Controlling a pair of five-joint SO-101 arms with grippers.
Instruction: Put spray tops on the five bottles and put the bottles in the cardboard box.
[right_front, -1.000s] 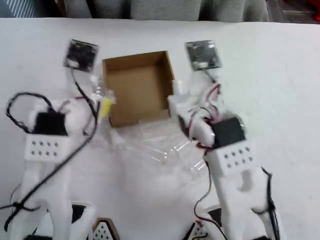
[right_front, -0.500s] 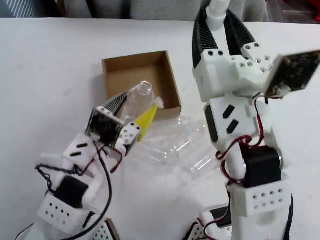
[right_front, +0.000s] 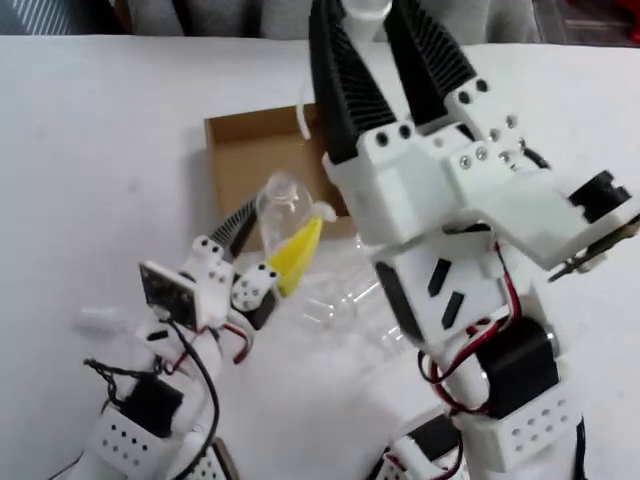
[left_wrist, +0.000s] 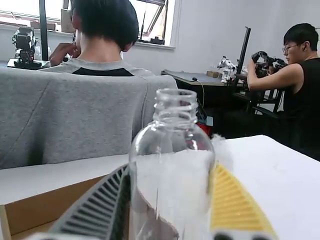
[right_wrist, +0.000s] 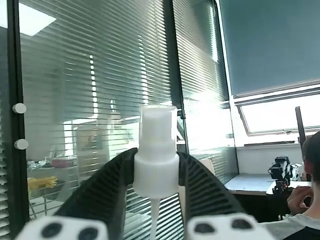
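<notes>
My left gripper (right_front: 282, 218) is shut on a clear, uncapped bottle (right_front: 279, 205), held upright just in front of the cardboard box (right_front: 240, 150). In the left wrist view the bottle (left_wrist: 172, 160) stands between my black finger (left_wrist: 97, 212) and yellow finger (left_wrist: 235, 205), its open neck up. My right gripper (right_front: 365, 30) is raised high above the table, shut on a white spray top (right_front: 366, 8). The right wrist view has the spray top (right_wrist: 156, 150) clamped between the black fingers (right_wrist: 105, 185), its thin dip tube hanging down.
Several more clear bottles (right_front: 345, 300) lie on the white table between the box and the arm bases. The open box is brown and sits at the table's middle back. The raised right arm hides part of the table's right half.
The right arm has risen higher and closer to the high camera with the spray top. The left arm has drawn back and turned, keeping the bottle in front of the box.
</notes>
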